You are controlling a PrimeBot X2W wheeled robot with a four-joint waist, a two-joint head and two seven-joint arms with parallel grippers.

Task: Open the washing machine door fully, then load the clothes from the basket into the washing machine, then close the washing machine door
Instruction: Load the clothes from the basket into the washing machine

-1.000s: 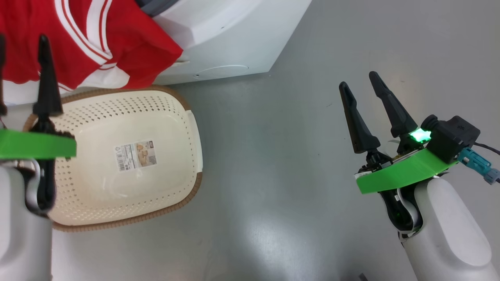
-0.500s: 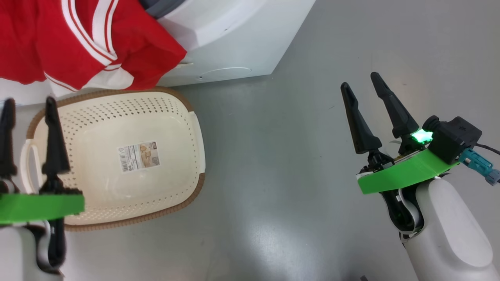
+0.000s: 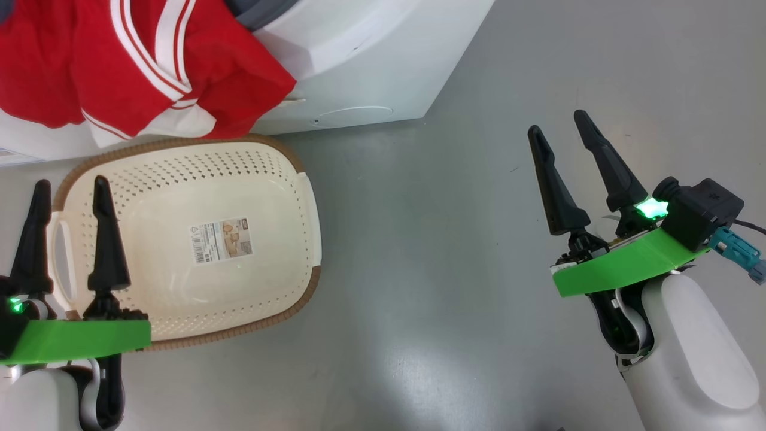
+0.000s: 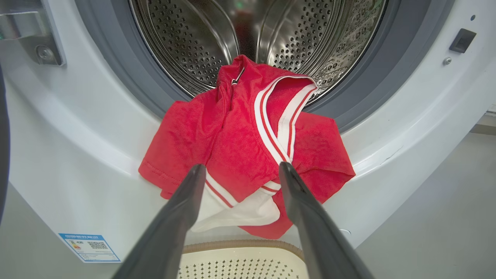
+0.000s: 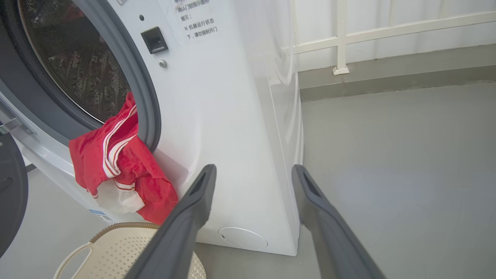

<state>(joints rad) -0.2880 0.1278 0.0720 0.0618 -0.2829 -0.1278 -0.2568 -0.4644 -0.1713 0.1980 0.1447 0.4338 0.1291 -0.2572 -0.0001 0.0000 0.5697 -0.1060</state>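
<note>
Red clothes (image 3: 149,66) with white stripes hang half out of the washing machine (image 3: 359,54), draped over the grey gasket and down its white front; in the left wrist view the clothes (image 4: 240,135) spill from the steel drum (image 4: 248,31). The cream basket (image 3: 179,233) sits on the floor below them, with just its label inside. My left gripper (image 3: 72,182) is open over the basket's left handle, holding nothing. Well off to the right above bare floor, my right gripper (image 3: 558,121) is open too. The black door (image 5: 9,190) stands swung open at the left.
A grey floor (image 3: 431,239) spreads between the basket and my right arm. The machine's front has a blue label (image 4: 89,247) and a round cap (image 5: 243,237). A white railing (image 5: 341,38) and a wall base run behind the machine's right side.
My left gripper has drawn back and down from the hanging clothes to the basket's left side, open throughout. The head camera shifted slightly. The right arm has not moved.
</note>
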